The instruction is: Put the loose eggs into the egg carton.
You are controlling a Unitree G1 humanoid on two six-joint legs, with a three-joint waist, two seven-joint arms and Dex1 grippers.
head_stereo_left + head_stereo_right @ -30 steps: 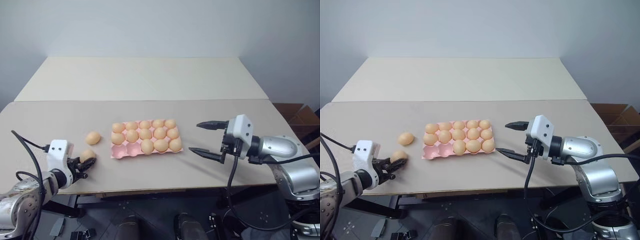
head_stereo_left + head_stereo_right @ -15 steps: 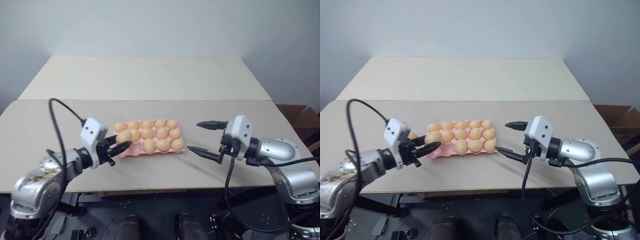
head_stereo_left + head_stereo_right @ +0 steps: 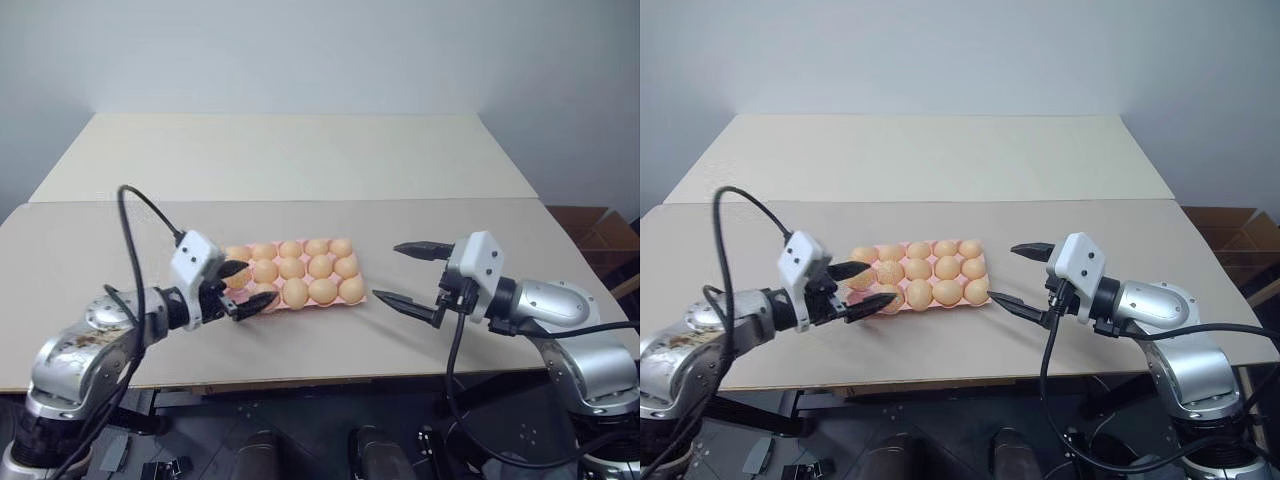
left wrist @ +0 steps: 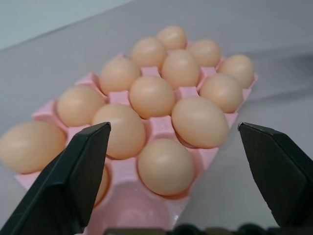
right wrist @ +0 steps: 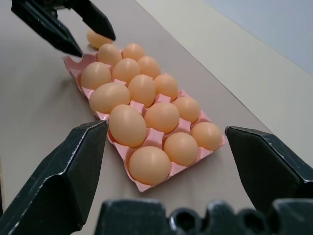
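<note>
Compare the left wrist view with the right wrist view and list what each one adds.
Left wrist view: an empty cup at the carton's near end, between the open left gripper fingers. Right wrist view: a loose egg on the table beyond the carton, seen beside the open left gripper. Both: the pink egg carton, nearly full of eggs.

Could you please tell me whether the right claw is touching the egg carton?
Apart. The right wrist view shows the right claw open, with bare table between its fingers and the egg carton.
</note>
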